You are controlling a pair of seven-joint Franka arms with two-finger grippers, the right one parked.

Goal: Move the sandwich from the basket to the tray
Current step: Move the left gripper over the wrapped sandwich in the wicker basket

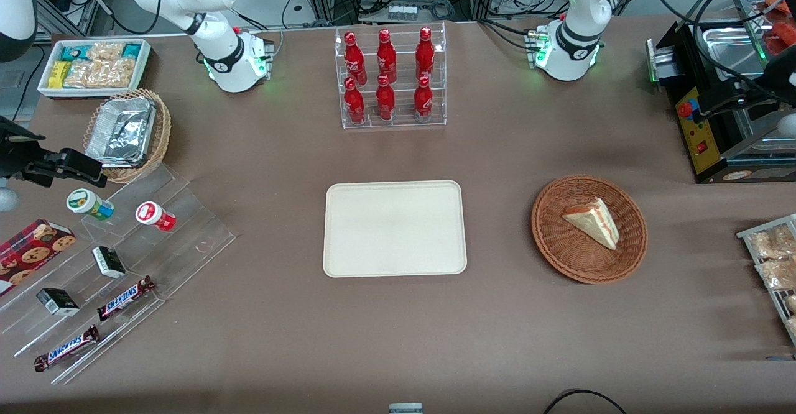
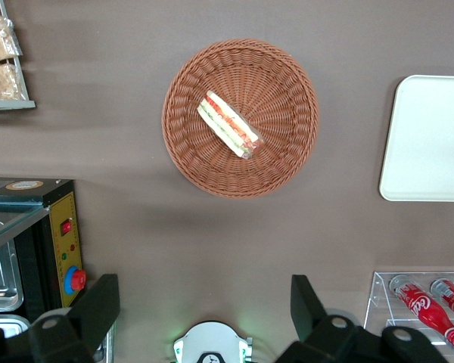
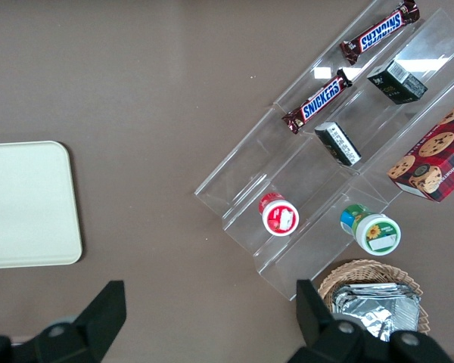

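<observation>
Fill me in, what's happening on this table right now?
The left arm is meant to move the sandwich from the basket to the tray. Nothing has been picked up yet: the sandwich lies in the basket and the tray holds nothing. The tool hangs high above the table with its fingers open, looking down on the basket. The tray sits beside the basket, toward the parked arm's end.

White rounded Franka arm links, black joint bands, green base lights; gripper (image 2: 204, 310) black, jaws wedge-shaped.
</observation>
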